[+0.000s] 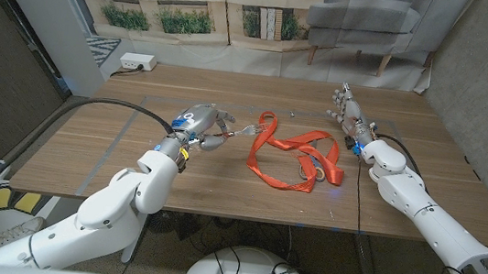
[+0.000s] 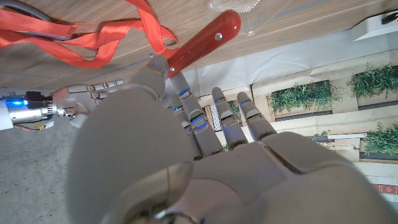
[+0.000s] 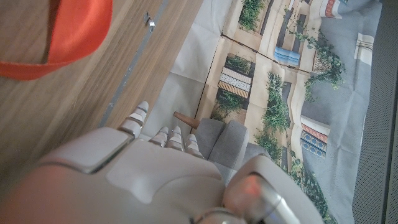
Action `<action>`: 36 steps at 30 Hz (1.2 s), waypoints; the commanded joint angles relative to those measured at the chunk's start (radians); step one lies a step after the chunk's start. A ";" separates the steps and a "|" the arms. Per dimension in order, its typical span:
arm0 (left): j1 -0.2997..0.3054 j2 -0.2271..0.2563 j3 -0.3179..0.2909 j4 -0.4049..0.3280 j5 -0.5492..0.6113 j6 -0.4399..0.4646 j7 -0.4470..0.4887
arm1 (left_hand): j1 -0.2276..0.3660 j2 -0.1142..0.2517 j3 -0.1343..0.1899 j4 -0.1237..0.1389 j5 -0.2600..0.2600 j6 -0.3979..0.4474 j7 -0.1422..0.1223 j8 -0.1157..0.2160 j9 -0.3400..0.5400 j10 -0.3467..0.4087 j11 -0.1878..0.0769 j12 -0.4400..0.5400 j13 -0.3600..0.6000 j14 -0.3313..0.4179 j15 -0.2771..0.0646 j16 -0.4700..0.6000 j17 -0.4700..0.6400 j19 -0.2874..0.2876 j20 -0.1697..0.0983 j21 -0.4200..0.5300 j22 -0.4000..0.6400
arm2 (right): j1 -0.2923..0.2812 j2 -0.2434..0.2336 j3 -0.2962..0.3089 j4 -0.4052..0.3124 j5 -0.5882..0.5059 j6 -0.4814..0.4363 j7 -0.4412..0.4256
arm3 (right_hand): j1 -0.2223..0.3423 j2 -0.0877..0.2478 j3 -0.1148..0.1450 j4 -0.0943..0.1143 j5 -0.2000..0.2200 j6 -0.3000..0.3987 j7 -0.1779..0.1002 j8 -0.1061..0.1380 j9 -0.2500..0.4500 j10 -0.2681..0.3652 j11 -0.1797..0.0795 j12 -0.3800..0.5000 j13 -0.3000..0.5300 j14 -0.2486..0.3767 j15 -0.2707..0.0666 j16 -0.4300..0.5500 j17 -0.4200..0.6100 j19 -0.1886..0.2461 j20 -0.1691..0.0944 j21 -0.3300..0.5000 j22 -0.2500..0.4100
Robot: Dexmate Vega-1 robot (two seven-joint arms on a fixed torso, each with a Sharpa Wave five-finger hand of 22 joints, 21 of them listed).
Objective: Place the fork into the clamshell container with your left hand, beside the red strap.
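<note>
At mid-table, left hand [image 1: 198,123] grips the red-handled fork [image 1: 230,135], tines toward the red strap [image 1: 292,156], mid-carry; the clamshell container is partly discernible, but release must wait; right hand [image 1: 348,110] stands open, empty, beyond the strap.

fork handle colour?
Red, glossy, with a small metal rivet. The fork handle, held by the left hand, shows best in the left wrist view.
</note>
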 commanded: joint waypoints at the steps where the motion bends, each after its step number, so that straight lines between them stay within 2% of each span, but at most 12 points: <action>1: 0.016 0.009 -0.016 -0.019 0.013 0.032 0.017 | 0.006 0.005 -0.007 0.000 0.006 0.012 0.001 -0.005 0.005 0.016 -0.009 0.007 0.004 0.009 -0.128 0.005 0.004 0.003 -0.002 0.003 0.003 | 0.001 0.003 -0.001 -0.001 0.000 0.003 0.000 | 0.004 0.007 -0.005 0.003 -0.005 0.006 -0.004 0.001 0.002 -0.002 -0.004 -0.004 0.003 0.001 -0.007 0.004 0.001 0.007 -0.002 0.002 0.006; 19: -0.010 -0.018 0.014 -0.002 0.101 0.130 0.008 | 0.012 0.020 -0.011 0.005 0.006 -0.001 0.009 -0.013 0.007 -0.009 -0.007 -0.001 0.008 0.006 -0.120 0.005 0.007 0.004 0.005 0.003 0.003 | 0.006 0.006 -0.007 0.008 -0.004 0.000 0.002 | 0.005 0.007 -0.006 0.003 -0.005 0.004 -0.005 0.000 0.002 -0.001 -0.005 -0.004 0.003 0.001 -0.006 0.004 0.001 0.006 0.001 0.001 0.006; 30: -0.023 -0.060 0.039 0.022 0.138 0.177 0.038 | 0.016 0.022 -0.014 0.004 0.004 0.005 0.015 -0.011 0.007 -0.012 -0.008 0.001 0.012 0.018 -0.120 0.009 0.006 0.007 0.008 0.004 0.003 | 0.009 0.009 -0.010 0.008 -0.003 -0.012 0.002 | 0.005 0.008 -0.006 0.003 -0.005 0.005 -0.004 0.000 0.002 -0.001 -0.004 -0.004 0.003 0.001 -0.006 0.003 0.001 0.006 0.002 0.000 0.006; 36: -0.017 -0.062 0.042 0.023 0.147 0.195 0.041 | 0.016 0.024 -0.014 0.005 0.004 0.005 0.015 -0.011 0.008 -0.013 -0.008 0.002 0.014 0.020 -0.120 0.009 0.005 0.010 0.007 0.005 0.003 | 0.006 0.008 -0.011 0.005 -0.002 -0.015 0.003 | 0.006 0.010 -0.006 0.002 -0.005 0.005 -0.004 0.001 0.002 -0.001 -0.004 -0.004 0.003 0.001 -0.006 0.003 0.001 0.005 0.002 0.000 0.006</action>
